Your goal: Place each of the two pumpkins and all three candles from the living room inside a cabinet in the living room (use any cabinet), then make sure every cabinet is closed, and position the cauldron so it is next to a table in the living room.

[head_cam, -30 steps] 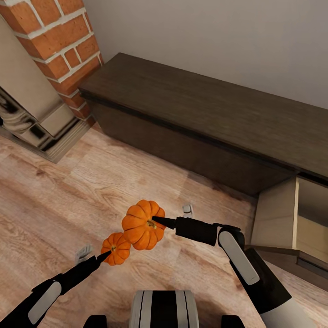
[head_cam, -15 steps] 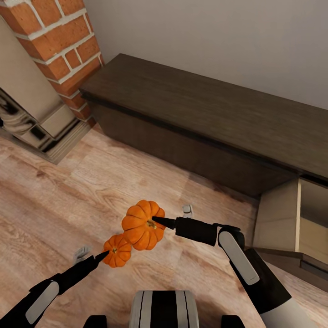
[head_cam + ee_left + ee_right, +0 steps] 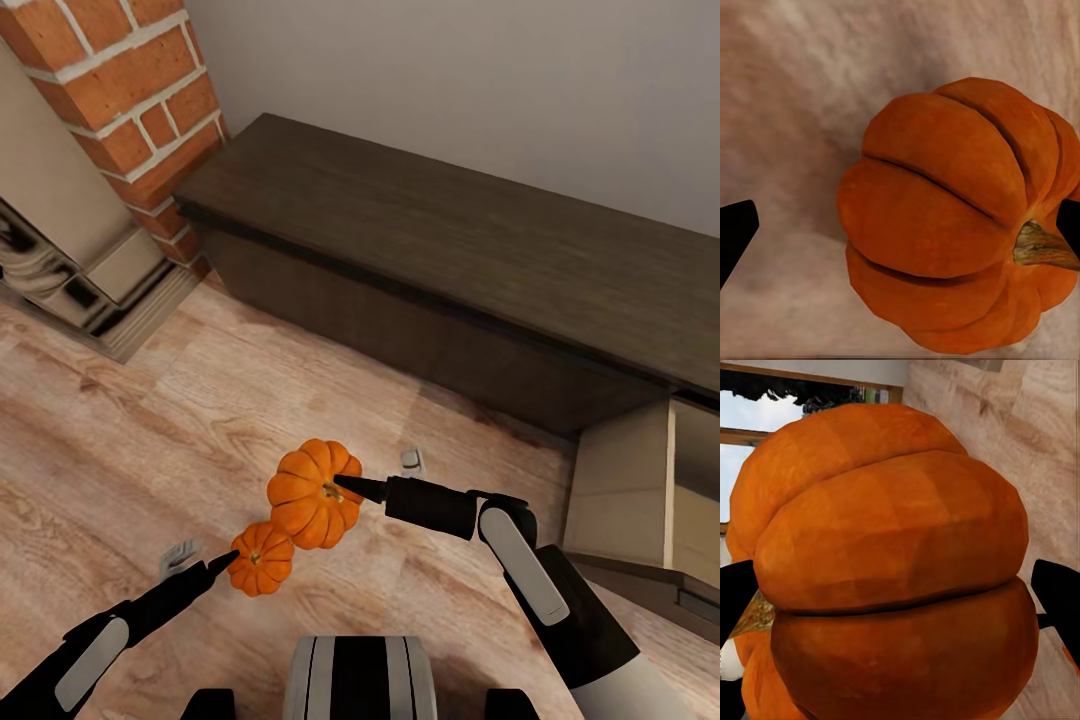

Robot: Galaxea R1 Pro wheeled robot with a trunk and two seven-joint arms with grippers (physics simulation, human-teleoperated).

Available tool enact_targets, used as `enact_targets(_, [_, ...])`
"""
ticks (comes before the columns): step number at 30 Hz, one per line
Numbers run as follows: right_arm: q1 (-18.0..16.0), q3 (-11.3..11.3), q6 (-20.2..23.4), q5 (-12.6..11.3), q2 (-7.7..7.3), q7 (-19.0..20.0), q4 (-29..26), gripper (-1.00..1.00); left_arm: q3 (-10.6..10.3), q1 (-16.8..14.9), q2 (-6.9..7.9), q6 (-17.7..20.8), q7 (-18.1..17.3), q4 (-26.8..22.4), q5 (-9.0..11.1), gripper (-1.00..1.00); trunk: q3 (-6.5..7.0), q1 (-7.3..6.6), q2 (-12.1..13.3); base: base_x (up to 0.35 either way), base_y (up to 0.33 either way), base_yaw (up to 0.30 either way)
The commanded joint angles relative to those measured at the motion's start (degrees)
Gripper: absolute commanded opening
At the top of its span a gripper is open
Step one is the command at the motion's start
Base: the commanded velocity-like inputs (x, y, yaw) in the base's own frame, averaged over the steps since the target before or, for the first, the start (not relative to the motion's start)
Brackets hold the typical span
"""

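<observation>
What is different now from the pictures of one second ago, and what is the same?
The whole head view has shifted a little, so the camera has moved: the cabinet and its open drawer sit further right. The smaller pumpkin by the left gripper sits slightly lower. The right gripper holds the larger pumpkin in the same place as before.

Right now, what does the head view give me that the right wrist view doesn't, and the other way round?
Head view: the dark cabinet, its open compartment, the brick column, the smaller pumpkin at the left end effector. Right wrist view: a window behind the larger pumpkin, with a dark fingertip on either side. Both: that larger pumpkin at the right end effector, and wooden floor.
</observation>
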Motion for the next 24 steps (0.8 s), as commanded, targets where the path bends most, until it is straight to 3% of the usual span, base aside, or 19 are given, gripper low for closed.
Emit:
enact_targets(1, [-0.02,0.03,0.28,-0.40,-0.03,-0.13,-0.02,-1.00,-0.16,-0.03,0.05,0.34,-0.02,-0.01,0.61,1.00,-0.04,-0.01,-0.01,0.000,0.000,0.000])
enact_targets(5, [-0.05,0.03,0.28,-0.40,-0.03,-0.13,-0.02,-1.00,-0.16,-0.03,0.05,0.34,-0.02,-0.01,0.61,1.00,-0.04,-0.01,-0.01,0.000,0.000,0.000])
enact_targets(18, [-0.04,0.03,0.28,-0.40,-0.03,-0.13,-0.02,-1.00,-0.24,-0.03,-0.11,0.26,-0.08,-0.01,0.61,1.00,-2.03,0.22,-0.13,0.000,0.000,0.000])
enact_targets(24, [-0.02,0.03,0.29,-0.41,-0.03,-0.13,-0.02,-1.00,-0.31,-0.03,-0.14,0.26,-0.18,-0.01,0.61,1.00,-2.03,0.22,-0.13,0.000,0.000,0.000])
